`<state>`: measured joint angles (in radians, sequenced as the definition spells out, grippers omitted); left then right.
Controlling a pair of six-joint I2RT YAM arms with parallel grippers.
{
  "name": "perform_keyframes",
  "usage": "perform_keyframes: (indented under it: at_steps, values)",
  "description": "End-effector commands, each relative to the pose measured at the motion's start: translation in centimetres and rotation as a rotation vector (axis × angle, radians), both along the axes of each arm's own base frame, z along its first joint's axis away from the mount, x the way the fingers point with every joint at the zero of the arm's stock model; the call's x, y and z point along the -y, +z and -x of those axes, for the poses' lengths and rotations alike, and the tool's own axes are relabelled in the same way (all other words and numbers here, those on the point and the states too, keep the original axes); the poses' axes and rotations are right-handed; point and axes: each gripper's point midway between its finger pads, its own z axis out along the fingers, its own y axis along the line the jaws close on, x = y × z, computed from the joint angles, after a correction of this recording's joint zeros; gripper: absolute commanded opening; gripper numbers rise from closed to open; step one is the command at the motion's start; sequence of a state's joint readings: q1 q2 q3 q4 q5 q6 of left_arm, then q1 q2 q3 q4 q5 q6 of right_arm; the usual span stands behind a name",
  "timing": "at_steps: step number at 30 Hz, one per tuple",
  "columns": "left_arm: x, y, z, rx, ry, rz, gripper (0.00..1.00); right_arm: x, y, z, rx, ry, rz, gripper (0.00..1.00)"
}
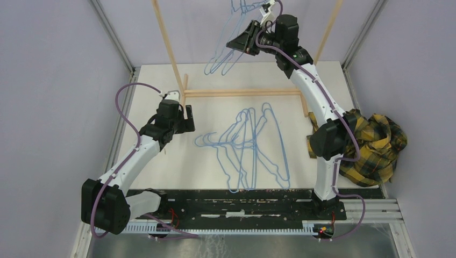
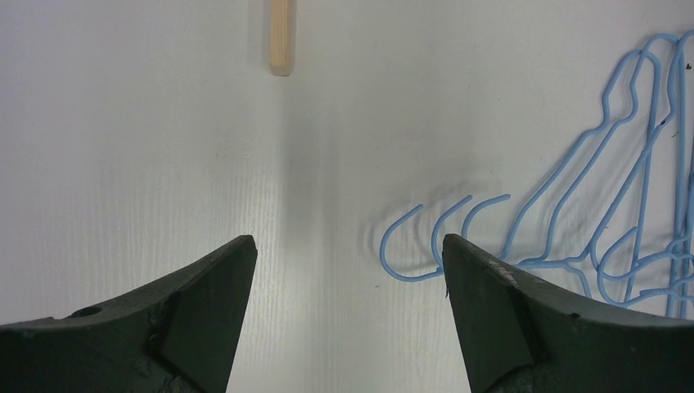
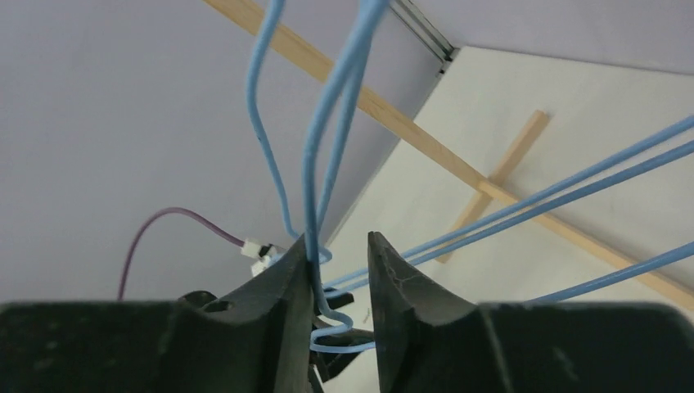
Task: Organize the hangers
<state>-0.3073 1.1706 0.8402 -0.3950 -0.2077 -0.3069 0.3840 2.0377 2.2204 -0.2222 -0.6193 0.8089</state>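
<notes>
Several light-blue wire hangers [image 1: 253,145] lie in an overlapping pile on the white table, hooks pointing left. Their hooks [image 2: 383,246] show in the left wrist view, just beside my right fingertip. My left gripper [image 1: 188,118] [image 2: 348,246] is open and empty, over bare table left of the pile. Two or three more hangers [image 1: 228,48] hang at the top of the wooden rack. My right gripper [image 1: 239,43] [image 3: 337,237] is raised at their sides. Its jaws are apart around one hanger's side wire, which rests against the left finger without being clamped.
The wooden rack has slanted poles [image 1: 169,48] [image 3: 409,131] and a base bar [image 1: 242,92] across the back of the table. A pole end [image 2: 281,37] lies ahead of my left gripper. A yellow-black plaid cloth [image 1: 371,145] is heaped at the right edge.
</notes>
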Motion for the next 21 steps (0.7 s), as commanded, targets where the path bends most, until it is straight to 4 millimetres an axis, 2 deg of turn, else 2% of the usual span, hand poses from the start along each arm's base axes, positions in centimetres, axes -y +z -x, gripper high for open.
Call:
perform_keyframes:
  at_steps: [1,12,15,18,19,21]
  values:
    - [0.1,1.8,-0.6,0.063,0.021,0.029,0.91,1.4,1.0,2.6,0.049,-0.041,0.078,0.42]
    - [0.2,1.6,-0.6,0.055,0.020,0.030,0.91,6.9,4.5,6.9,0.210,-0.219,0.179,0.92]
    - [0.2,1.5,-0.6,0.055,0.021,0.029,0.91,8.0,4.1,8.2,0.205,-0.235,0.233,0.95]
    - [0.2,1.5,-0.7,0.053,0.020,0.030,0.91,8.8,0.7,9.6,0.149,-0.229,0.307,0.94]
    - [0.3,1.4,-0.7,0.052,0.019,0.030,0.91,9.0,-1.0,10.3,0.127,-0.223,0.334,0.93]
    - [0.4,1.3,-0.7,0.046,0.015,0.031,0.91,9.5,-5.7,11.9,0.060,-0.209,0.408,0.89]
